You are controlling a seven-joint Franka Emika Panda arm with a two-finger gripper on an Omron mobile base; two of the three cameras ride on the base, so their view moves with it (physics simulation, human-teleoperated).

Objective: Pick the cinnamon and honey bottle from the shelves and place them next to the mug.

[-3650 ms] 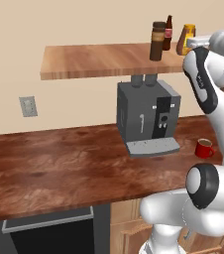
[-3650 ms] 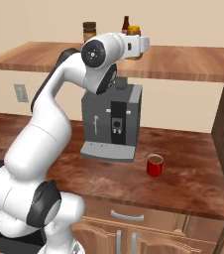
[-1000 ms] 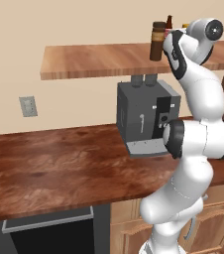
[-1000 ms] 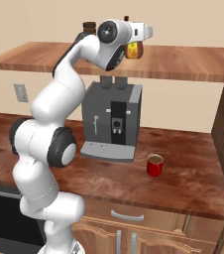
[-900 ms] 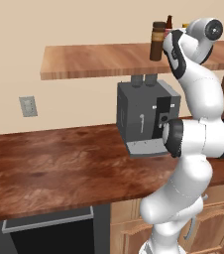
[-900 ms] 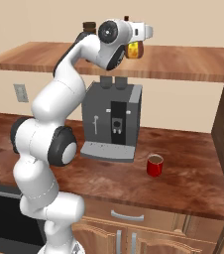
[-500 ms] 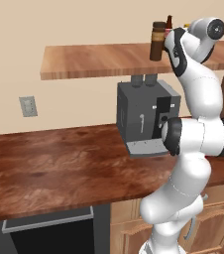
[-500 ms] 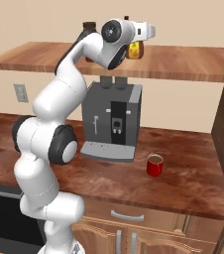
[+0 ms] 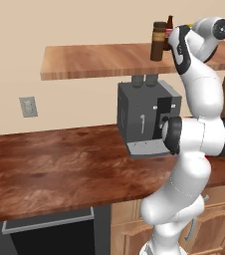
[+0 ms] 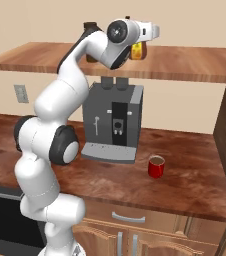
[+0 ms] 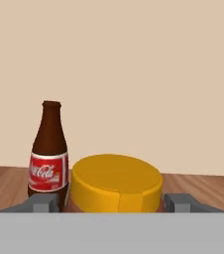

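The white arm rises from the lower right and reaches up to the shelves (image 9: 99, 60), its upper part covering the far end of the plank. The cinnamon (image 9: 159, 41) stands upright on the shelves, with what looks like a slim brown bottle (image 9: 169, 25) just behind it, mostly hidden. Below, a grey coffee machine (image 9: 142, 115) sits on the wooden worktop (image 9: 55, 164).

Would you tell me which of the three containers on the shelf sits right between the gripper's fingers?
The honey bottle, amber with a broad yellow cap. The red-labelled bottle stands beside it, and the cinnamon farther along.
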